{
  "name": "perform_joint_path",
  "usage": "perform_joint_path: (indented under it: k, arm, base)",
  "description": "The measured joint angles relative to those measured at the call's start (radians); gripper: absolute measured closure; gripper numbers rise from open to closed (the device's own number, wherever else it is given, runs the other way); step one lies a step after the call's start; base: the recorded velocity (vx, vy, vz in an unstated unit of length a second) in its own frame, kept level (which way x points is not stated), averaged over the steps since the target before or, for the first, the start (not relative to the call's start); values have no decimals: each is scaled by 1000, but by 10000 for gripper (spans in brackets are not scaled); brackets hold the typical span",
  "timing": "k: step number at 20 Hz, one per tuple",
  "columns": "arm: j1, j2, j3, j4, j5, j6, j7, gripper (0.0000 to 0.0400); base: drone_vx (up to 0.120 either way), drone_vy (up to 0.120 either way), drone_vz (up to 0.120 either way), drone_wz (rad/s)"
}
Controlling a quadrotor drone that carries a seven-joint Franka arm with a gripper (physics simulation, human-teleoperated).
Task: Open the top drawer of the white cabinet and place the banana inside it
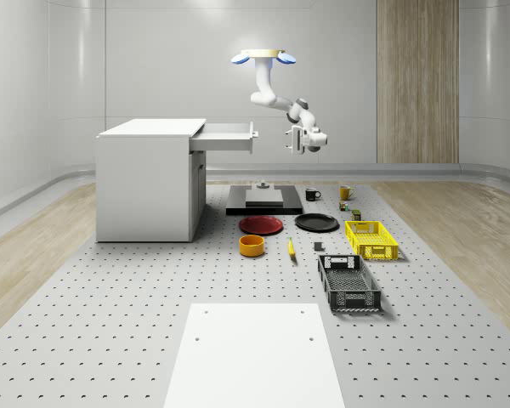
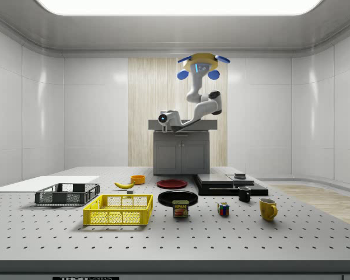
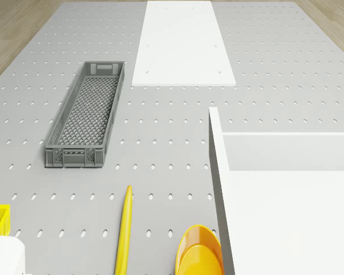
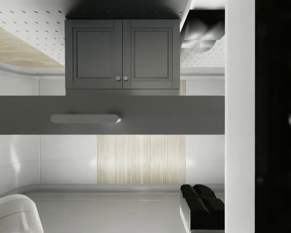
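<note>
The white cabinet (image 1: pixel 144 183) stands at the whole-scene view's left, its top drawer (image 1: pixel 227 136) pulled out. The drone (image 1: pixel 263 57) hovers high above the black platform, just past the drawer's front. My gripper (image 1: pixel 291 142) hangs level with the drawer front, a short gap off it, open and holding nothing. In the wrist view the drawer's handle (image 4: pixel 85 118) faces me at a distance. The yellow banana (image 1: pixel 291 247) lies on the table beside the orange bowl (image 1: pixel 252 246). The drone view has the banana (image 3: pixel 124 229) next to the open drawer (image 3: pixel 286 200).
A black platform (image 1: pixel 263 200) lies under the drone. A red plate (image 1: pixel 262 224), a black plate (image 1: pixel 316 223), a yellow basket (image 1: pixel 371 239), a grey basket (image 1: pixel 348 282) and two mugs sit on the table. A white sheet (image 1: pixel 253 357) covers its front.
</note>
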State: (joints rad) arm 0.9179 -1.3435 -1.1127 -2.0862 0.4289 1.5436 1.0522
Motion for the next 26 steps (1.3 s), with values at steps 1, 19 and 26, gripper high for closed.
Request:
perform_joint_path:
  k: [1,19,26]
  arm:
    - [1,0,1,1,-3,-1,1,0]
    - [-33,-322,-270,-585,1152,241,-660,0]
    - [-21,-314,-281,-611,1231,196,-716,0]
  base:
    - [120,120,0,0]
    - [116,-9,-27,0]
    - [0,120,-11,0]
